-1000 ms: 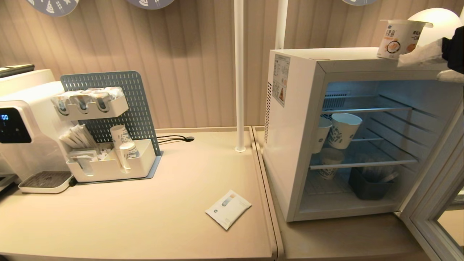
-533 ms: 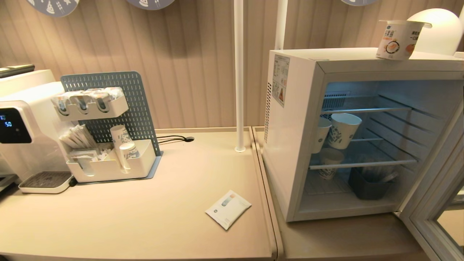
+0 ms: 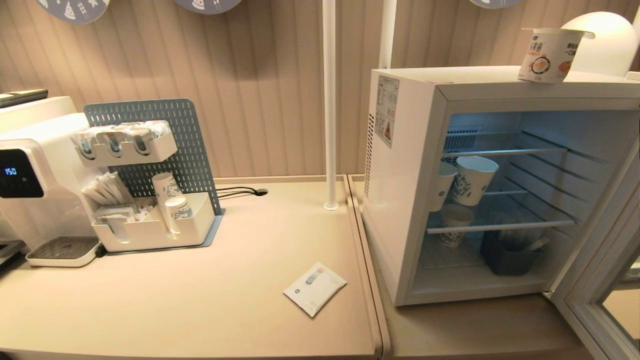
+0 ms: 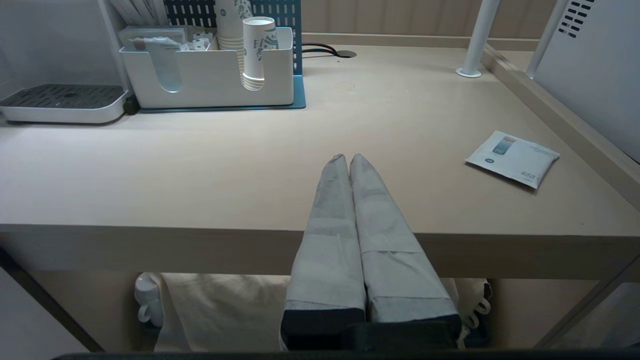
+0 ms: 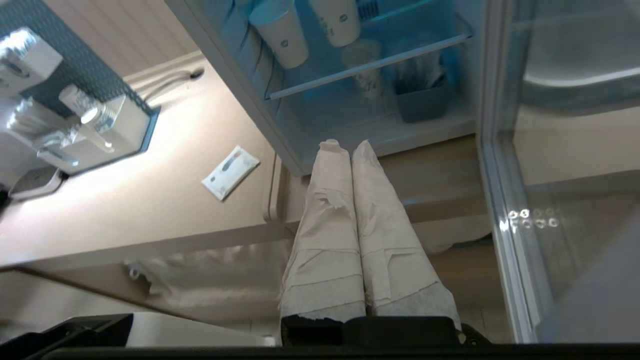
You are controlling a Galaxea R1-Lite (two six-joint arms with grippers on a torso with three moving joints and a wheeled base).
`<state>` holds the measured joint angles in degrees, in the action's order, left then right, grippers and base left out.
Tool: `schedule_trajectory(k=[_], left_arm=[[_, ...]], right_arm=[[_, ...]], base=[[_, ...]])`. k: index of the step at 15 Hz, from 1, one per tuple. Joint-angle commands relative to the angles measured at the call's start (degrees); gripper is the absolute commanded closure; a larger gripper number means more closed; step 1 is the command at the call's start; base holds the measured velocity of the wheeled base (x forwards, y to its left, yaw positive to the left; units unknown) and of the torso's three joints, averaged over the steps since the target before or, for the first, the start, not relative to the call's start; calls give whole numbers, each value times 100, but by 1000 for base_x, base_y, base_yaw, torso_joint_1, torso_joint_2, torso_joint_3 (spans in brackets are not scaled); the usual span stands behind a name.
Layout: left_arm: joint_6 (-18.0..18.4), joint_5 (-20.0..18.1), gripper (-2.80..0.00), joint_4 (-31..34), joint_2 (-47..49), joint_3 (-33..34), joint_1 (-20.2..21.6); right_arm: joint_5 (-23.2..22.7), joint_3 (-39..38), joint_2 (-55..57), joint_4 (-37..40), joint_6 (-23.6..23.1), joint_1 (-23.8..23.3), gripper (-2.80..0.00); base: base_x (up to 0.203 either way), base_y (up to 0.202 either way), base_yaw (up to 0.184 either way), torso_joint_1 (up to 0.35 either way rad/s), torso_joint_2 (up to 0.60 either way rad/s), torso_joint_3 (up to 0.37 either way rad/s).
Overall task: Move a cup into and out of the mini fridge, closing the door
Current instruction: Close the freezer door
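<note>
Right gripper [image 5: 345, 146] has let go of the cup [image 3: 549, 54] and pulled off the fridge top. A second ago it was beside the cup at the top's front edge; now it's gone from the head view. In its wrist view its fingers are pressed together with nothing between them, hanging low in front of the open fridge, past the counter's front edge.

The cup sits upright on top of the mini fridge [image 3: 405, 190], near the middle of the front edge, lid on. So I read the "out" leg as done.

The door [image 3: 595, 280] is swung wide open on the right; through its glass I see the counter. Inside are paper cups [image 3: 470, 180] on the wire shelves and a dark bin [image 3: 510, 257] on the floor.

Left gripper [image 4: 348, 159] is parked just above the counter's front edge, fingers together, empty.

My call: only the door close is left. The right arm is nearest, and it needs to get behind the door's outer face to push.
</note>
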<state>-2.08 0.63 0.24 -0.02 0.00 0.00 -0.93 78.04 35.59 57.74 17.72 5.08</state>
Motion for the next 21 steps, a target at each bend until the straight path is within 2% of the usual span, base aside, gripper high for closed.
schedule_trajectory(k=[1, 2, 3, 4, 6, 8, 9, 12, 13, 15, 16, 19, 21], left_arm=[[-2, 7, 0, 2, 2, 9, 0], [-2, 7, 0, 2, 2, 9, 0], [-2, 7, 0, 2, 2, 9, 0], [-2, 7, 0, 2, 2, 9, 0], [-2, 7, 0, 2, 2, 9, 0], [-2, 7, 0, 2, 2, 9, 0], [-2, 7, 0, 2, 2, 9, 0], [-2, 6, 0, 2, 2, 9, 0], [-2, 7, 0, 2, 2, 9, 0], [-2, 0, 0, 2, 2, 9, 0], [-2, 7, 0, 2, 2, 9, 0], [-2, 6, 0, 2, 2, 9, 0], [-2, 3, 0, 2, 2, 9, 0]], right_arm=[[-315, -180, -1028, 6, -178, -868, 0], [-523, -296, -1377, -40, -277, -1356, 0], [-723, -469, -1756, -154, -397, -1619, 0], [-866, -613, -1952, -358, -526, -1736, 0], [-999, -1178, -1979, -1608, -781, -1709, 0], [-1025, -1756, -1971, -2362, -1352, -1591, 0], [-1034, -1941, -1969, -2369, -1640, -1439, 0], [-948, -2148, -2087, -2212, -1725, -515, 0], [-822, -2378, -2268, -2214, -1743, -411, 0], [-676, -3308, -2912, -2752, -1798, -440, 0], [-612, -3922, -3146, -3288, -1862, -451, 0], [-35, -6003, -3422, -5268, -2092, -470, 0], [156, -7230, -3500, -6155, -2181, -476, 0]], base=[[0, 0, 0, 0, 0, 0], [0, 0, 0, 0, 0, 0], [0, 0, 0, 0, 0, 0], [0, 0, 0, 0, 0, 0], [0, 0, 0, 0, 0, 0], [0, 0, 0, 0, 0, 0], [0, 0, 0, 0, 0, 0], [0, 0, 0, 0, 0, 0], [0, 0, 0, 0, 0, 0], [0, 0, 0, 0, 0, 0], [0, 0, 0, 0, 0, 0], [0, 0, 0, 0, 0, 0], [0, 0, 0, 0, 0, 0]])
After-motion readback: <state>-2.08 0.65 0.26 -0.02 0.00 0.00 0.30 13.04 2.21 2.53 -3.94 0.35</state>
